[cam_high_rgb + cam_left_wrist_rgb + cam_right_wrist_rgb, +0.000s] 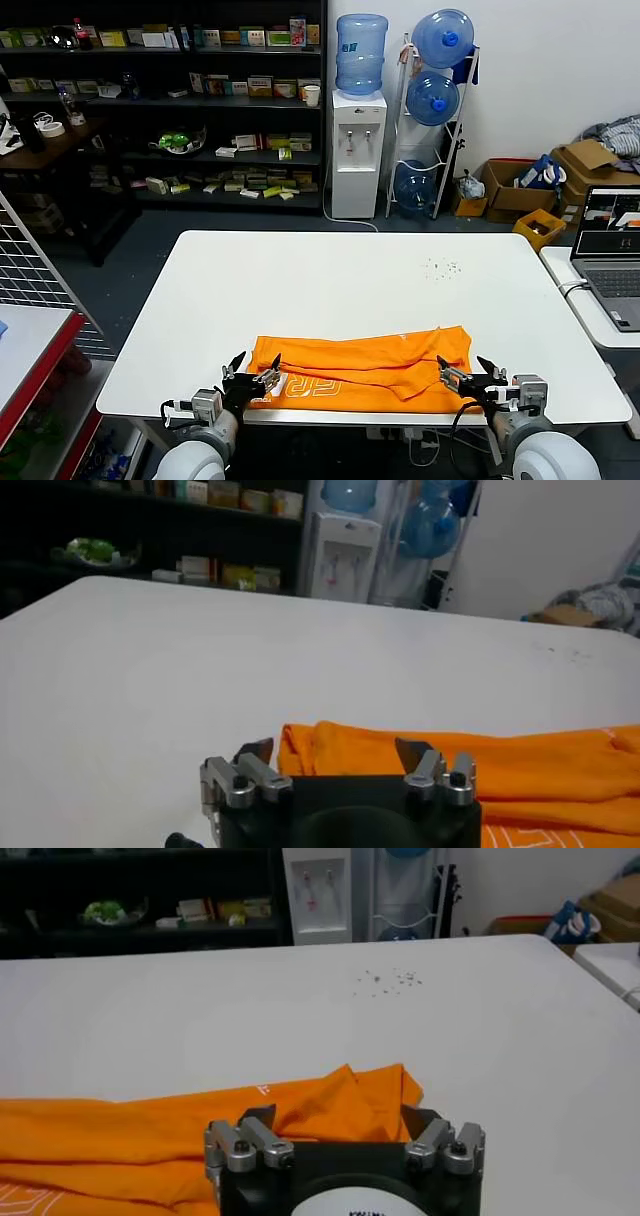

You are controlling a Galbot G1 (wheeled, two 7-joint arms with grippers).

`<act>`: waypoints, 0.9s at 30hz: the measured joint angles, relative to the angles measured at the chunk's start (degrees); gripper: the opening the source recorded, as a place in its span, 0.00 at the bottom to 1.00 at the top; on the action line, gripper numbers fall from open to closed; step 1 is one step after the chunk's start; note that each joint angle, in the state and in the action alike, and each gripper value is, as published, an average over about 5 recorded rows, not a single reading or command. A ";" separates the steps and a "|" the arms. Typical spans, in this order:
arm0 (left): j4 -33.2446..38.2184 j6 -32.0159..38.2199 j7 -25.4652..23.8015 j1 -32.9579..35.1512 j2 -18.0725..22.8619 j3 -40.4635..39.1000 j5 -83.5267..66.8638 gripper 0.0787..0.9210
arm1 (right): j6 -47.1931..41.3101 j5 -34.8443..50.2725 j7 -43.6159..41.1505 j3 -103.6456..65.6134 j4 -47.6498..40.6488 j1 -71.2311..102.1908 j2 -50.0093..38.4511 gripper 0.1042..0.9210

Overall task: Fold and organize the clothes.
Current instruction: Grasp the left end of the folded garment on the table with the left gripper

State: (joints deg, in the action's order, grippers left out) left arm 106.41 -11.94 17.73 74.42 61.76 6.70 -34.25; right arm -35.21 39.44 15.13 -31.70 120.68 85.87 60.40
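So the bright orange short-sleeved cotton T-shirt [365, 366] is lying folded into a long band across the near edge of the white rectangular table [330, 285], running left to right. A bit of white lettering shows on its near left part, right by the table edge. The fabric is rumpled, with a fold ridge running along the middle.

Left gripper [250, 367] sits at the near left end of the shirt, fingers spread wide apart and nothing between them. In the left wrist view the left gripper [335, 753] has the orange edge just beyond its fingertips, not pinched. Right gripper [465, 373] is at the near right end of the shirt, same deal: jaws wide open, holding nothing. From the right wrist view the right gripper [340, 1118] has the shirt's right corner bunched up just past its fingers.

Far side of the table is bare except some small dark specks [441, 267] toward the far right. An open grey laptop [611, 247] sits on a separate table off to the right.
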 measured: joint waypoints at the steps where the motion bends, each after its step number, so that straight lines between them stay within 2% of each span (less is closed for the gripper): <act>1: -0.56 0.24 -0.14 -0.09 0.16 0.06 0.09 0.88 | 0.00 -0.02 -0.01 -0.12 0.08 0.17 0.06 0.88; 7: -3.72 1.26 -0.63 -0.62 0.84 0.17 0.57 0.85 | 0.01 -0.13 -0.10 -0.74 0.45 1.04 0.50 0.88; 27: -7.31 4.16 -1.09 -0.93 2.86 -0.09 1.65 0.17 | 0.70 -0.79 -0.43 -1.21 0.50 2.05 1.23 0.88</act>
State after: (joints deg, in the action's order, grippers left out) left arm 99.10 -7.78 16.63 73.49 64.62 6.61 -32.60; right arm -34.51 38.65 14.71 -32.90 121.18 87.92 61.63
